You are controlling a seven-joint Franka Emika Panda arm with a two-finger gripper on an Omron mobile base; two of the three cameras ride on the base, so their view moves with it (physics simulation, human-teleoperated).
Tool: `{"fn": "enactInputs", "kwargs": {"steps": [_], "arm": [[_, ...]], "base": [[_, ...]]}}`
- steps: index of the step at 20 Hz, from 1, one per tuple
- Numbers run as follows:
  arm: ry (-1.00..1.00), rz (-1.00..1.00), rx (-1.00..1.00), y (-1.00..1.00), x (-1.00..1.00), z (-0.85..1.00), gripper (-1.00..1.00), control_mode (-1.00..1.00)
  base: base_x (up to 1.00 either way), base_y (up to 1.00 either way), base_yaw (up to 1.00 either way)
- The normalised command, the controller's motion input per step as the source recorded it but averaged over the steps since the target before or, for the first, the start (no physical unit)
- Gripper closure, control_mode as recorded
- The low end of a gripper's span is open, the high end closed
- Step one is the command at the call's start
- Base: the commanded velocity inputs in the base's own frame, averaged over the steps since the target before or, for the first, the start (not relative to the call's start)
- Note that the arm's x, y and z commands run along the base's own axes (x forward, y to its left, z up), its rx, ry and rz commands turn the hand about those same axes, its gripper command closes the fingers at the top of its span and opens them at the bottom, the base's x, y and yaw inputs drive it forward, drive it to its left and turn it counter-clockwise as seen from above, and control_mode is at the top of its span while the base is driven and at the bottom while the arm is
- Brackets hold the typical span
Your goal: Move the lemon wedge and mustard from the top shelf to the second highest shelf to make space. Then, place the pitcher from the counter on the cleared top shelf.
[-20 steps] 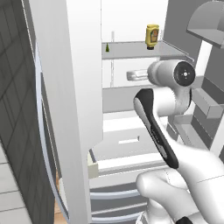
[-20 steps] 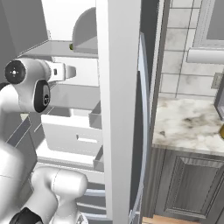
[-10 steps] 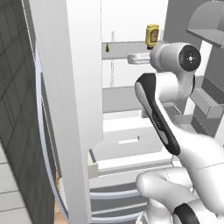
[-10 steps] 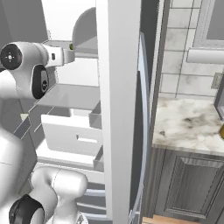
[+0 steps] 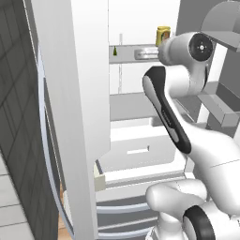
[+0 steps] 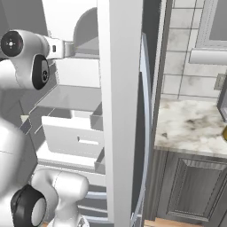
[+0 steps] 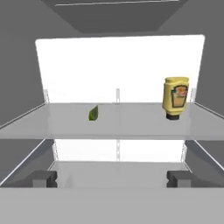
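Note:
In the hand view the tiny olive-green lemon wedge (image 7: 93, 113) sits left of centre on the top shelf (image 7: 113, 129). The yellow mustard (image 7: 175, 97) stands upright at the shelf's right. Below lies the second highest shelf (image 7: 118, 168), bare. My gripper (image 7: 111, 179) is open, level with the top shelf's front edge, and nothing is between its fingertips (image 7: 43, 178). From the left base, the gripper (image 5: 138, 55) hovers at the top shelf (image 5: 124, 59), between the lemon wedge (image 5: 114, 50) and the mustard (image 5: 162, 35). On the counter (image 6: 190, 128), something dark and amber is cut off at the right edge; I cannot tell whether it is the pitcher.
A white drawer (image 5: 136, 150) with a slot handle sits under the second highest shelf (image 5: 131, 104). Grey door bins (image 5: 218, 105) hang on the open right door. The open left fridge door (image 5: 79, 117) stands close on the left. Dark cabinet fronts (image 6: 190, 186) run below the counter.
The arm has lifted the hand from below the top shelf up to that shelf's level. The gripper stayed open. The lemon wedge and mustard have not moved.

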Motion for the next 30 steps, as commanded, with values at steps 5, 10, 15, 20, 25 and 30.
{"fn": "enactInputs", "kwargs": {"steps": [5, 10, 15, 20, 25, 30], "arm": [[0.12, 0.02, 0.00, 0.19, 0.40, -0.03, -1.00, -1.00], [0.18, 0.04, 0.00, 0.37, 0.47, -0.07, -1.00, -1.00], [0.20, 0.03, 0.00, 0.36, 0.57, -0.13, -1.00, -1.00], [0.01, 0.00, 0.00, 0.08, 0.48, -0.04, -1.00, -1.00], [0.00, 0.00, 0.00, 0.00, 0.45, -0.10, -1.00, -1.00], [0.00, 0.00, 0.00, 0.00, 0.39, -0.27, -1.00, -1.00]], "base": [[0.00, 0.00, 0.00], [0.00, 0.00, 0.00], [0.00, 0.00, 0.00], [0.00, 0.00, 0.00], [0.00, 0.00, 0.00], [0.00, 0.00, 0.00]]}}
